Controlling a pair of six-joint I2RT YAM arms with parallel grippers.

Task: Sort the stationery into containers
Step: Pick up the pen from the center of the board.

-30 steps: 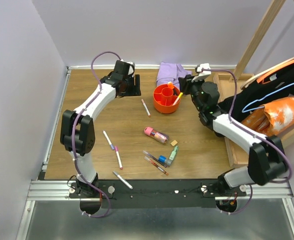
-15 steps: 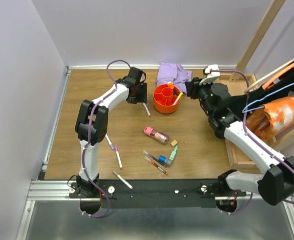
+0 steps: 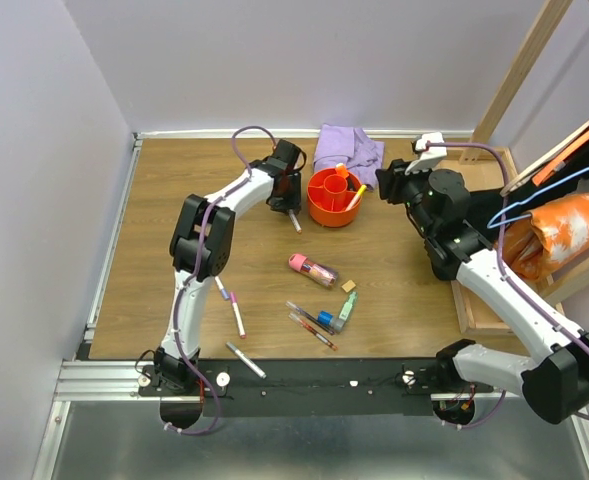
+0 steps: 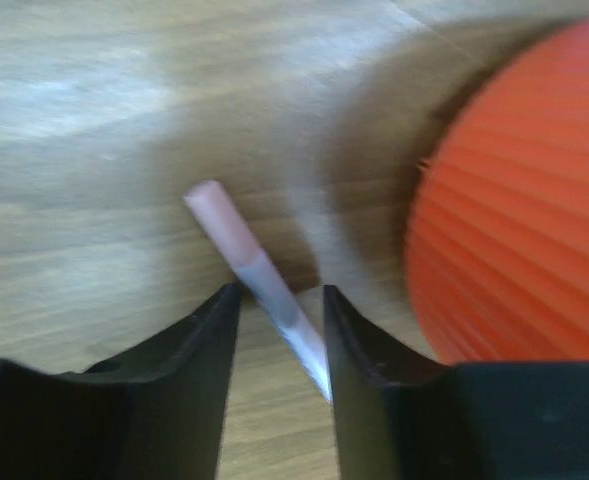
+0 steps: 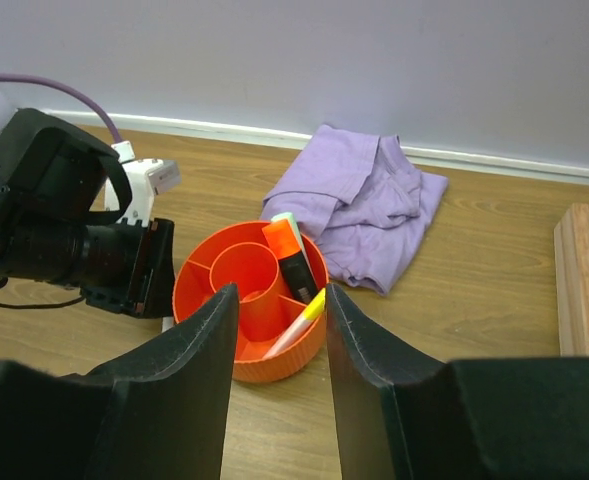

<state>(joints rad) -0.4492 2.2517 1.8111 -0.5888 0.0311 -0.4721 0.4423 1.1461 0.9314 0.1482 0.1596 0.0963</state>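
The left fingers stand released, one on each side of a thin pen that lies flat on the wooden surface — nothing is clamped. The pen shows a pale pink end, then a greyer band, then a white barrel running back under the wrist. It lies just beside the orange cup, on the cup's left in the top view, with a gap between it and the ribbed wall.

The right fingers are spread as well and hold nothing; they hover on the cup's right side, facing it. The cup is round, with a central tube and dividers making outer compartments. One compartment holds an orange highlighter with a dark body and another a yellow marker leaning on the rim. A crumpled lilac cloth lies behind the cup, and a wooden tray sits at the right edge.

More stationery lies loose nearer the arm bases — a pink tube, a tan eraser, a mint highlighter, two thin reddish pens and three white pens.
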